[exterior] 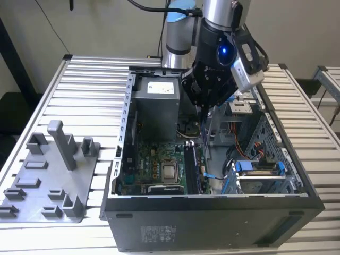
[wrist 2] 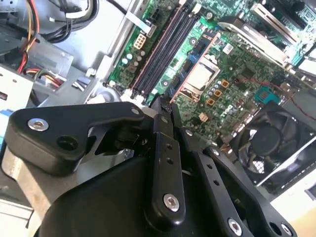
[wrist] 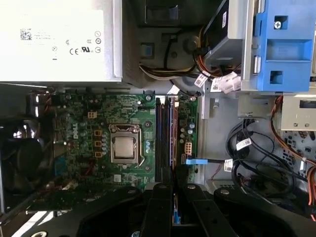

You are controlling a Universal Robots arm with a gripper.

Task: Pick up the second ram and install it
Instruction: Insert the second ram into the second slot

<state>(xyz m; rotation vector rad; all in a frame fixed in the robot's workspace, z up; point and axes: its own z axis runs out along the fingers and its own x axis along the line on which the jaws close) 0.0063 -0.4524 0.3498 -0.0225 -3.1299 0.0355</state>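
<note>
First wrist view showed the pincer (wrist: 173,183) nearly shut, its fingers (wrist: 160,207) pinching the ram (wrist: 173,212) edge-on as a thin strip between them; it hung over the slots (wrist: 161,138) on the motherboard (wrist: 89,128); exterior view placed it inside the case (exterior: 212,223).

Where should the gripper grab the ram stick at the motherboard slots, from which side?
Mid-length on its upper long edge, gripper pinching the two flat faces, from straight above. In the first wrist view the ram stick shows edge-on, thin and long, lying along the slots. Slots flank it, so likely only the top is free.
</note>
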